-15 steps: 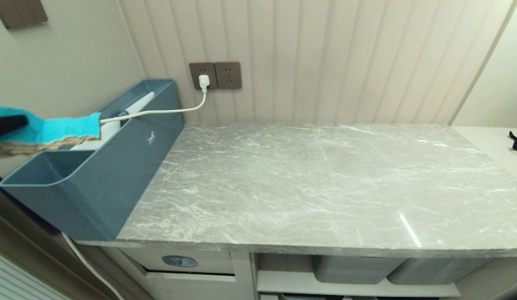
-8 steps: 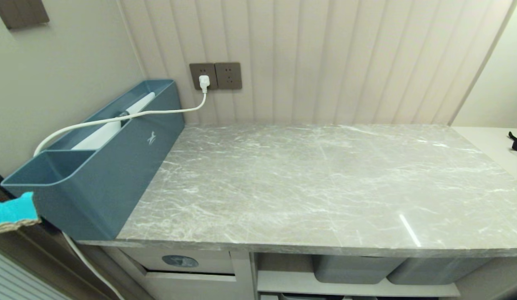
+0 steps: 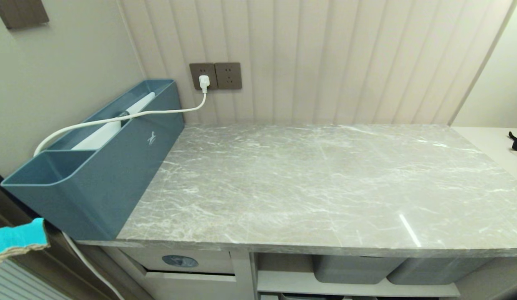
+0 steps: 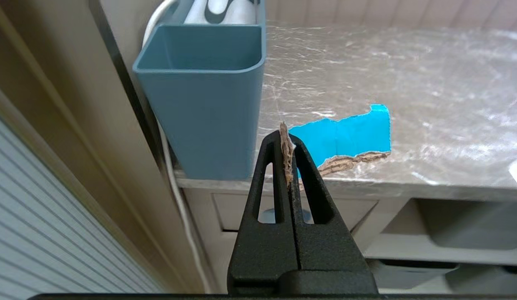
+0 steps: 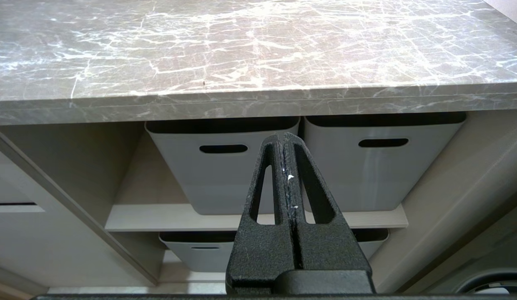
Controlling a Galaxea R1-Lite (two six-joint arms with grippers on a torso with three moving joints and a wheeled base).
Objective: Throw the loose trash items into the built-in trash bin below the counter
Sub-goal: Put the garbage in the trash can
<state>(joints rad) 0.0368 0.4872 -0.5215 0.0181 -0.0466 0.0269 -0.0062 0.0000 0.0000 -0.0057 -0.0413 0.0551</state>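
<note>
Right now your left gripper (image 4: 288,158) is clamped on 1 turquoise cardboard scrap (image 4: 344,137), held off the left end of the counter (image 3: 317,179) — the pinch sits on the scrap's ragged brown edge, and the rest of the piece fans out sideways from the fingertips, long axis roughly level. In the head view only the scrap's tip (image 3: 16,239) shows at the left border; the gripper itself is out of that frame.

The relation that matters: the built-in trash bin (image 3: 181,262) lies ahead of the tool and lower, under the counter's front edge, its flap with the blue oval sticker (image 4: 267,216) showing just past the fingers in the wrist view. I judge you will need to drop further and bring the scrap's free end toward the flap, not over the slab. The teal box (image 3: 91,166) stands above the bin, close beside your path.

Your right gripper (image 5: 288,166) is closed on nothing, parked facing the grey storage tubs (image 5: 223,166) — the left arm is the nearer one. No second scrap is visible.
</note>
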